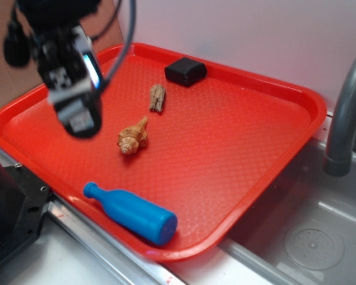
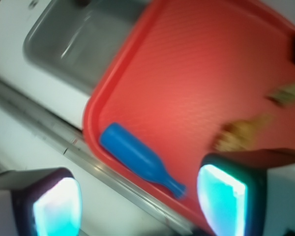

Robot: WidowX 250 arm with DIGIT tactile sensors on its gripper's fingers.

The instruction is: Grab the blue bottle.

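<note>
Exterior view shows the red textured plastic tray [image 1: 237,142] beside a grey metal sink [image 1: 308,237], with the black-and-white gripper [image 1: 77,116] hovering above the tray's left edge, empty. Only the wrist view shows its fingers spread wide. The blue plastic bottle [image 1: 133,212] lies sideways along the tray's near edge, apart from the gripper.

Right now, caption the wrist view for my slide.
Open gripper hovers above the blue bottle lying on the red tray.
</note>
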